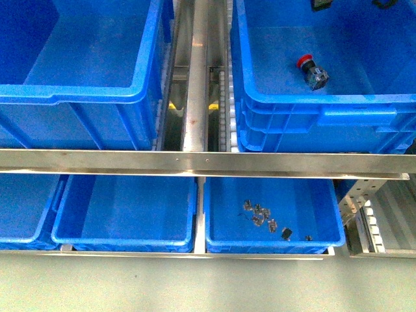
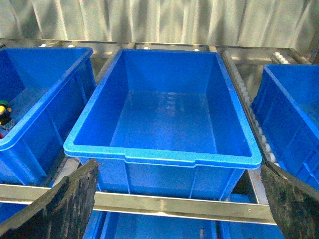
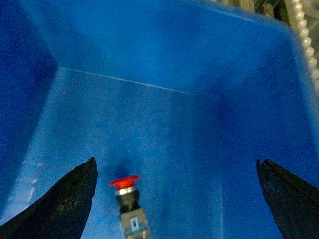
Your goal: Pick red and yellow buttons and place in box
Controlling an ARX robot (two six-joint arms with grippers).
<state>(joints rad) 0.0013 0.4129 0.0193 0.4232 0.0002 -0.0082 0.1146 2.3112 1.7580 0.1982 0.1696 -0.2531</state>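
Right tool (image 3: 175, 160), jaws apart, hung over the red button (image 3: 124, 182) in the bin (image 3: 149, 50); grasp seemingly pending, needing descent and closure. Left tool (image 2: 179, 164): apart.

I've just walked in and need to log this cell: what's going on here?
The right gripper hangs open inside the right bin, over a red button that lies on its side on the bin floor. Nothing is held, and the pictures don't show whether the button is being put down or is about to be picked up. The left gripper is also open and holds nothing; it faces the empty left bin.
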